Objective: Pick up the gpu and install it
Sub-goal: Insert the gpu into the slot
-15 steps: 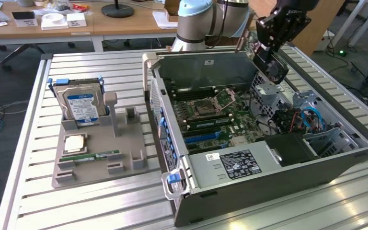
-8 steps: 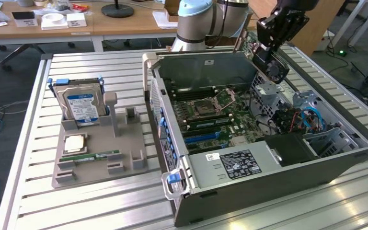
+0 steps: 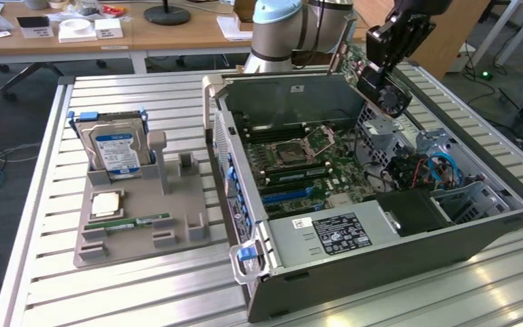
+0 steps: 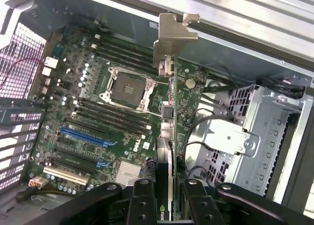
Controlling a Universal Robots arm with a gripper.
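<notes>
My gripper (image 3: 381,65) hangs over the far right corner of the open computer case (image 3: 370,272), shut on the gpu (image 3: 384,92), a dark card with a fan that is held tilted in the air above the case's interior. In the wrist view the gpu (image 4: 169,131) is seen edge-on between my two black fingers (image 4: 141,205), and its silver end bracket (image 4: 174,36) points away from the gripper (image 4: 167,208). Below it lies the green motherboard (image 4: 113,112) with its blue slots (image 4: 83,136), and the card stands apart from them.
A grey parts holder (image 3: 144,235) at the exterior view's left carries a hard drive with a blue label (image 3: 116,150), a CPU (image 3: 107,203) and a RAM stick (image 3: 139,221). Cables and a metal drive cage (image 4: 274,136) fill the case's right side. A wooden desk (image 3: 152,30) stands behind.
</notes>
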